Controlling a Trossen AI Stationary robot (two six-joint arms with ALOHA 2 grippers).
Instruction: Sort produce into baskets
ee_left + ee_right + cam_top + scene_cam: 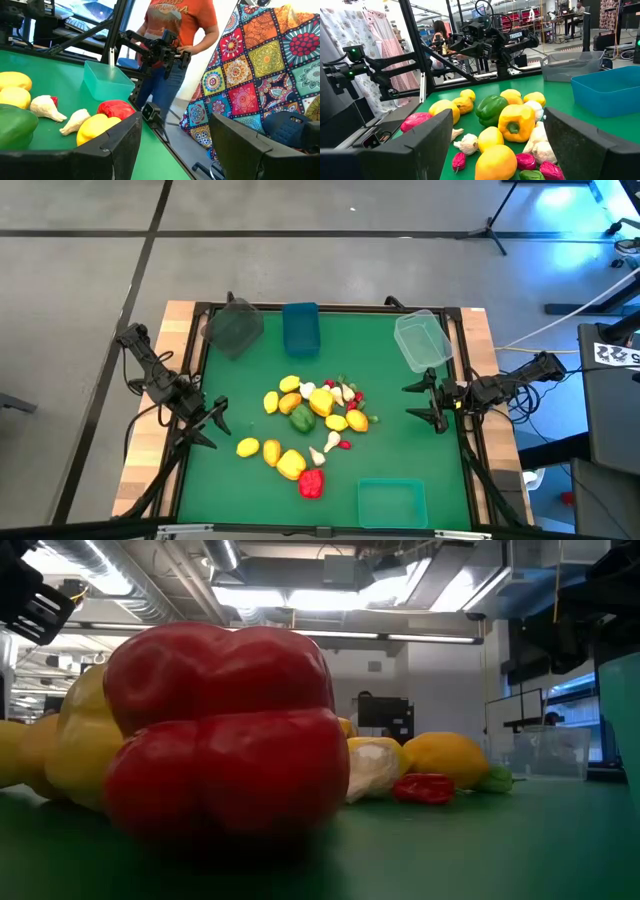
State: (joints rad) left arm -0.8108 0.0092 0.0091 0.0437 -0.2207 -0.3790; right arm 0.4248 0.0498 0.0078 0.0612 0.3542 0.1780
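Produce (310, 420) is heaped loosely in the middle of the green counter (400, 430), none of it yet sorted, so the work is judged to be at its very start. Four baskets are set around the pile, probably so that each can be reached by the nearer arm: the dark grey basket (234, 328) and the blue basket (300, 328) along the far edge, the clear basket (421, 340) at the far right corner, and the teal basket (391, 502) at the near edge. All four appear empty.

The left gripper (213, 423) is held at the left side of the counter and the right gripper (432, 402) at the right side, each pointed inward at the pile; both are spread apart and nothing is grasped by either.

In the low view part of the scene is blocked by a red pepper (222, 725) close to the lens, and most of the clear basket can be seen. The tiny red and green bits in the heap are small peppers. A person in an orange shirt (182, 20) is seen beyond the counter, cut off at the shoulders.
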